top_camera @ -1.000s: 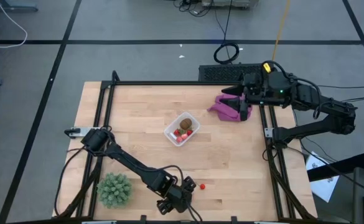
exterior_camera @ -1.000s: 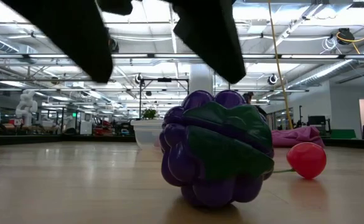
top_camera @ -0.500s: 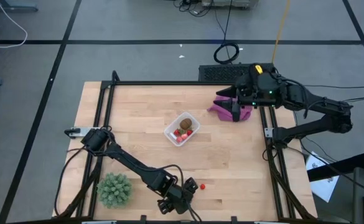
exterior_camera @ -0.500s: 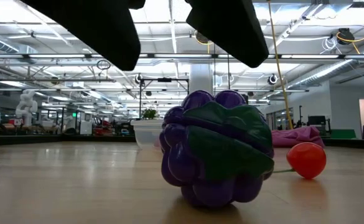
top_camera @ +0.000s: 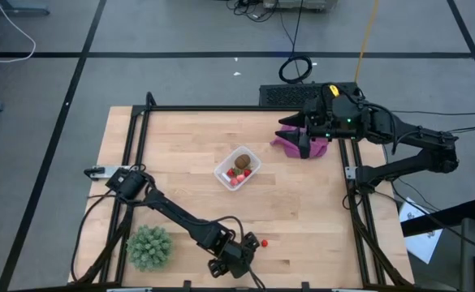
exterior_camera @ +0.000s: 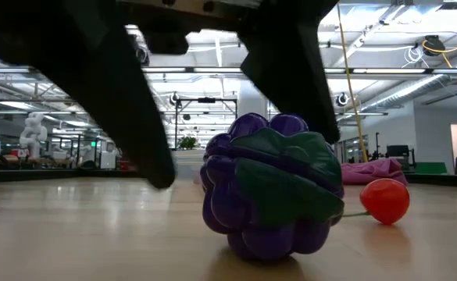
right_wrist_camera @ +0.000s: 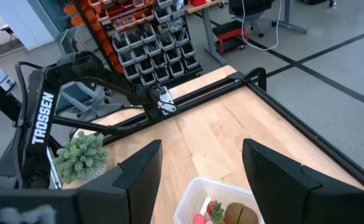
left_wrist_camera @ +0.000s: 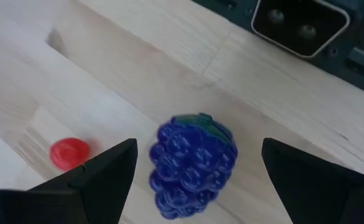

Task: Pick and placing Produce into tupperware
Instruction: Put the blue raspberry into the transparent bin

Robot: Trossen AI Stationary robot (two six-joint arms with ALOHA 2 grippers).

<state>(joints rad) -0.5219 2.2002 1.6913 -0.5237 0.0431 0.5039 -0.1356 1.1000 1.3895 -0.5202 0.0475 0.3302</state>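
Observation:
The purple-blue grape bunch [left_wrist_camera: 194,163] with its green leaf [exterior_camera: 271,195] sits on the wood near the table's near edge. My left gripper [left_wrist_camera: 198,147] is open and low over it, one finger on each side [exterior_camera: 244,156], and touches nothing. In the high view the gripper [top_camera: 237,258] hides the bunch. A small red berry [top_camera: 263,242] lies on the table just right of the bunch [left_wrist_camera: 70,153]. The clear tub [top_camera: 237,168] stands mid-table with the brown oval and red pieces in it. My right gripper [top_camera: 298,131] is open and hovers at the far right, above the magenta cloth.
The green spiky plant [top_camera: 149,247] stands at the near left, close to my left arm. The magenta cloth [top_camera: 308,146] lies at the far right under my right gripper. A black frame rail [top_camera: 359,211] runs round the table. Bare wood lies between the tub and the berry.
My left gripper has come down toward the grape bunch; its open fingers, which stood above the bunch, now reach down on either side of it. My right gripper has shifted a little toward the table's left above the cloth. The fruits have not moved.

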